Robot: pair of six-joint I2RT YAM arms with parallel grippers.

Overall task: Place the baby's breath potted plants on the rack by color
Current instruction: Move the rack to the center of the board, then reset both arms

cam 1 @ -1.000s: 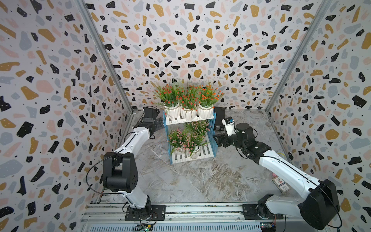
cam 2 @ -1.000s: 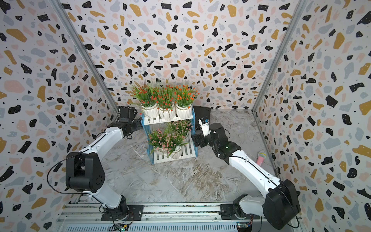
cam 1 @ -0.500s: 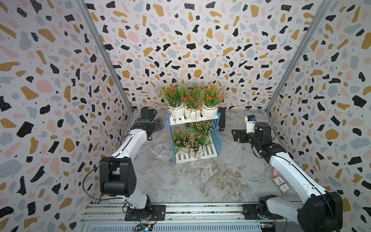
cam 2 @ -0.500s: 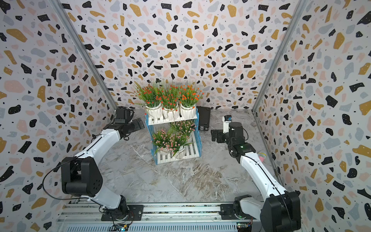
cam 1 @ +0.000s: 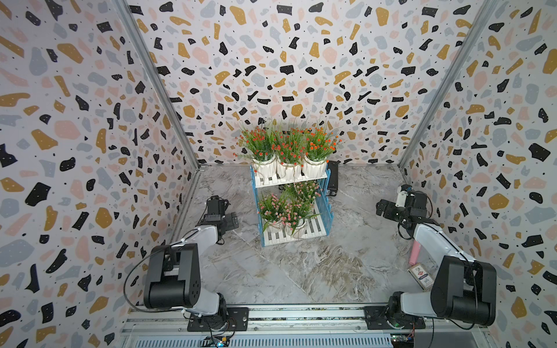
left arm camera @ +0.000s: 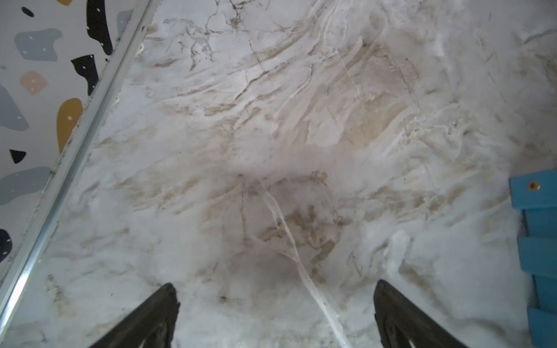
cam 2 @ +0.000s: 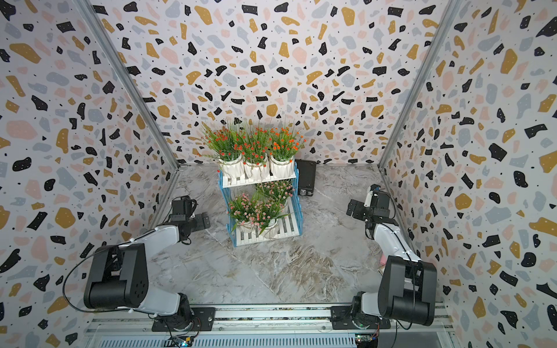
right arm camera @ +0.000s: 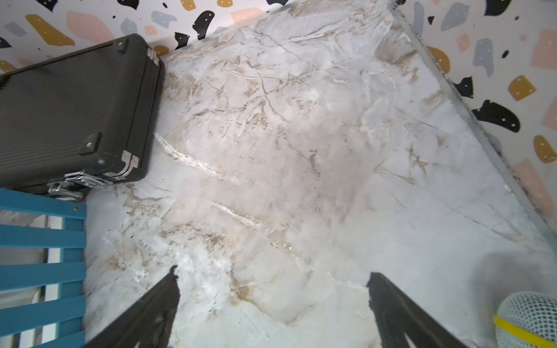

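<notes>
Our right gripper [right arm camera: 272, 271] has moved right, away from the rack [cam 1: 325, 200], open and empty like our left gripper [left arm camera: 274, 283]. Red plants [cam 1: 287, 147] sit on top, pink plants [cam 1: 286, 208] below. We think we're done.

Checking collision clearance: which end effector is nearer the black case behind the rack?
Right. The right end effector hovers open off the black case, on its side of the rack. The left end effector, also open, is across the rack, farther away.

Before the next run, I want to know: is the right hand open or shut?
Open: the right hand has its fingers wide apart, holding nothing.
</notes>
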